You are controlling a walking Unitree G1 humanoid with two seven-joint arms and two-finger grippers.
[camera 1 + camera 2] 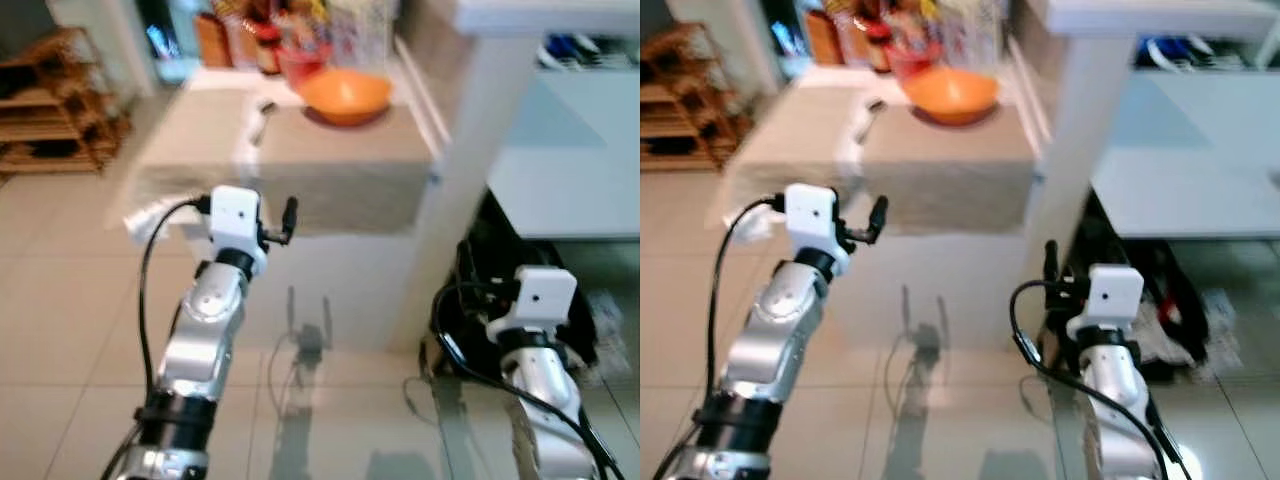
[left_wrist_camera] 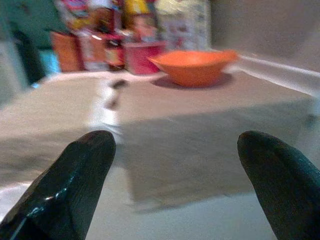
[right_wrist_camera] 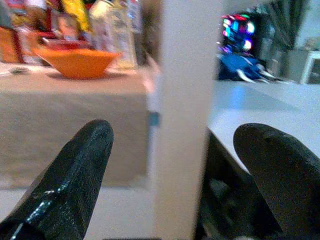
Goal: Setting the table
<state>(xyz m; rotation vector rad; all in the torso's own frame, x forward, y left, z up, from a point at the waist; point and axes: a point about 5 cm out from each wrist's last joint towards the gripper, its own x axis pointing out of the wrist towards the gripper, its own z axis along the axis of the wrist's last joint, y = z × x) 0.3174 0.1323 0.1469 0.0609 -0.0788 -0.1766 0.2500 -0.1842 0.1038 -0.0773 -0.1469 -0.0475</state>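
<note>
This is looking like a home, in the kitchen or dining corner. In the upper middle of the frame a table (image 1: 330, 180) is wearing a beige cloth, and an orange bowl (image 1: 345, 95) is sitting on it in front of blurred food packets and bottles (image 1: 265, 30). Pale floor tiles (image 1: 60, 300) are shining in the lower part, a wooden rack (image 1: 50, 105) is standing at the upper left, and a white pillar (image 1: 465, 170) is rising beside the table at the right.
</note>
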